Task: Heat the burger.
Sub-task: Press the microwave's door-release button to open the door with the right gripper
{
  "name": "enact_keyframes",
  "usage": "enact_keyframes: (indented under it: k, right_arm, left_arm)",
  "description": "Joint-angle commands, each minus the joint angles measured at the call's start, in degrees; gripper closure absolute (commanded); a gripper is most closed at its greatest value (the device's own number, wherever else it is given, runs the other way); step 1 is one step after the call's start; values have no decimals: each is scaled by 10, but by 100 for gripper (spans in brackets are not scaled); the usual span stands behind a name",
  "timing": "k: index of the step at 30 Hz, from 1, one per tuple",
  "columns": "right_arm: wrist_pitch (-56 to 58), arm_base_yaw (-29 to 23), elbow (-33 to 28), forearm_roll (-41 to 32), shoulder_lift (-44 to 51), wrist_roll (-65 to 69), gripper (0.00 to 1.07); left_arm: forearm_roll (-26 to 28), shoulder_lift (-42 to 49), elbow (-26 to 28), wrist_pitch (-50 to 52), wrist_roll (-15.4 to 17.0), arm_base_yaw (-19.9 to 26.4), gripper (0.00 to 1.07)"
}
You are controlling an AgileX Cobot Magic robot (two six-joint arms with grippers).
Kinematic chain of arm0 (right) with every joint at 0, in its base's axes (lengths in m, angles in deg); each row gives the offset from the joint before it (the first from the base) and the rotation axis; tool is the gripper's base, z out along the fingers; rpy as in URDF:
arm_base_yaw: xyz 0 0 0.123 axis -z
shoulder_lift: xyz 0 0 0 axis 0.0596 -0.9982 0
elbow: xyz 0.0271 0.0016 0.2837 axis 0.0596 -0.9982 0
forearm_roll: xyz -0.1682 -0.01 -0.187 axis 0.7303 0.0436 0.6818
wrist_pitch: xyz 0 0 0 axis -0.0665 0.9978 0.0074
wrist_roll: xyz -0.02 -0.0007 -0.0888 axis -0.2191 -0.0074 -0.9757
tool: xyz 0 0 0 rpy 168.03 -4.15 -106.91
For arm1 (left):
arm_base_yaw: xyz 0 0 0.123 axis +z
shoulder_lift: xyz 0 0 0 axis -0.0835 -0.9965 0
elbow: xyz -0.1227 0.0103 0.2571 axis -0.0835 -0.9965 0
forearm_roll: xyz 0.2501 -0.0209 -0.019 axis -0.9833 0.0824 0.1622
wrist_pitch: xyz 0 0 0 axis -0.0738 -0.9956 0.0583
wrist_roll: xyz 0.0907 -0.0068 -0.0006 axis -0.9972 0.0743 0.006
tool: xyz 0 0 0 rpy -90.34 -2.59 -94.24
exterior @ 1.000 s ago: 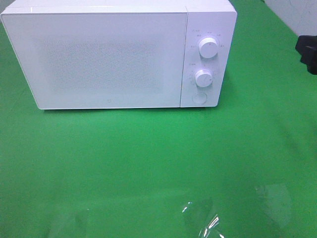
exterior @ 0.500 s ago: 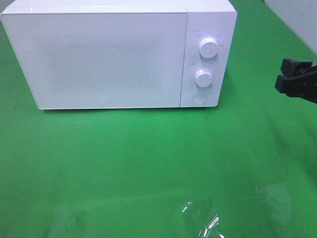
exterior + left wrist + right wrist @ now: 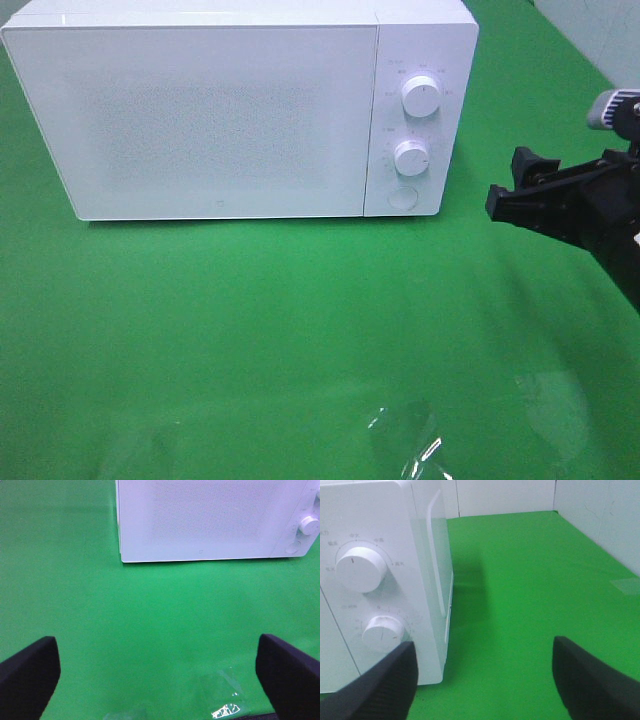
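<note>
Right gripper (image 3: pixel 505 180), jaws apart and empty, is hovering beside the closed microwave (image 3: pixel 200 110). Door-opening is beginning, likely needing the round button (image 3: pixel 402 197) ahead pressed. Left gripper (image 3: pixel 160 675) is likewise gaping.

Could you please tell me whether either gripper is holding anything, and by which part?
Nothing is held: the left gripper and the right gripper are both open and empty.

Bright even light w/ glare patches on green cloth (image 3: pixel 300 330).
</note>
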Motion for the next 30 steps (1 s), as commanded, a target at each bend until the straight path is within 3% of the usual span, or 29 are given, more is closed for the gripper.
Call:
enact_keyframes:
  k: [1, 5, 11, 30]
  right_arm:
    - [-23, -25, 0, -28, -14, -7, 34]
    - [-41, -83, 15, -76, -54, -7, 34]
    - [-44, -111, 38, -92, -81, -7, 34]
    - [-13, -122, 120, -92, -139, 14, 34]
  left_arm:
    - [1, 9, -1, 4, 3, -1, 8]
    - [1, 9, -1, 4, 3, -1, 8]
    - [1, 9, -1, 4, 3, -1, 8]
    - [1, 9, -1, 4, 3, -1, 8]
